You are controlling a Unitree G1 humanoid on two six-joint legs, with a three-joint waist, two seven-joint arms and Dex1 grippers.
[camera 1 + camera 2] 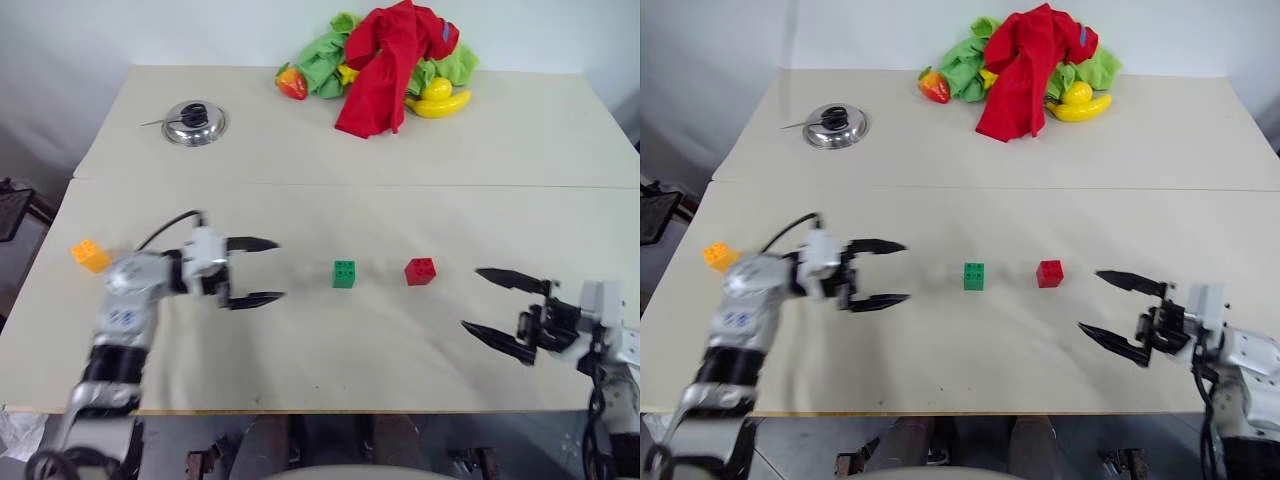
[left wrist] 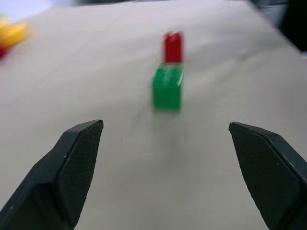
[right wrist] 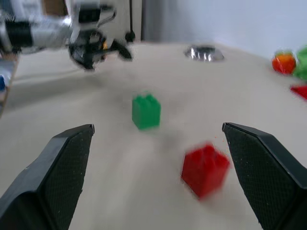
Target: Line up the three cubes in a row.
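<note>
Table, beige, wide. Left gripper released, fingers spread, holding nothing, just left of green cube. Right gripper likewise spread and empty, right of red cube. Green and red cubes side by side, apart, studs up. Orange-yellow cube far left, near table edge.

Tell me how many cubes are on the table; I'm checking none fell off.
3: orange-yellow cube near the table's left edge, green cube mid-table, red cube just right of it.
</note>
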